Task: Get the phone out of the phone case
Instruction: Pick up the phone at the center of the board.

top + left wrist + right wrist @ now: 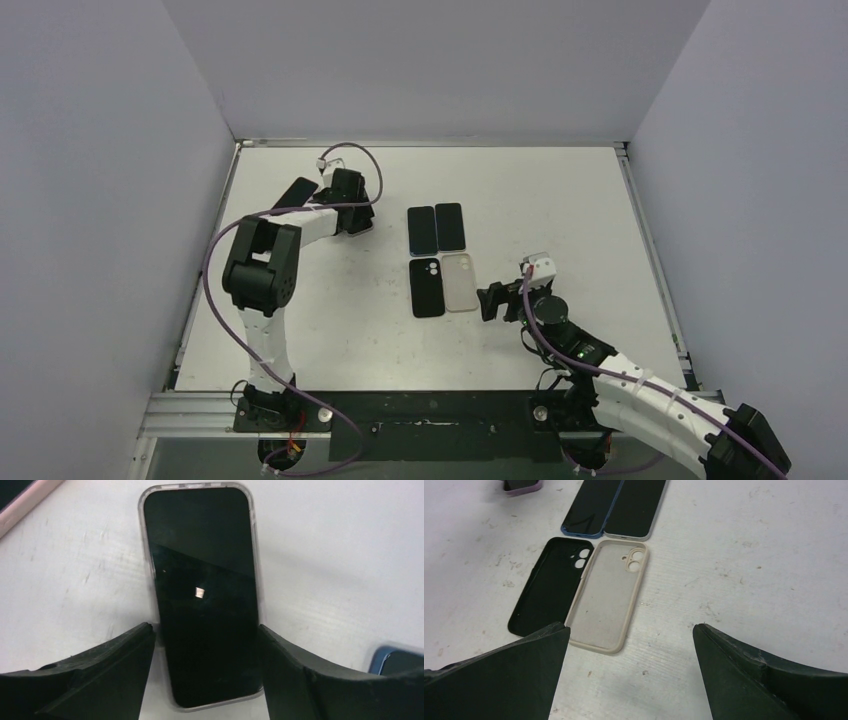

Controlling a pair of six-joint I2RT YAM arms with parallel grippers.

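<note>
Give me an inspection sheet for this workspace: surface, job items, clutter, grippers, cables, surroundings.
Surface: white table, scuffed.
Job's things: phone in clear case, screen up, lying flat.
Clutter: blue phone and silver phone side by side; empty black case beside empty beige case; pink-cased phone far left.
Grippers: left gripper straddles that phone's long edges, grip unclear; right gripper open, empty.
Cables: purple cables along both arms.
Surroundings: plain walls on three sides.

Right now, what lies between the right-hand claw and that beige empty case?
Nothing: only bare white table separates the right gripper from the beige case, clearest in the right wrist view.
</note>
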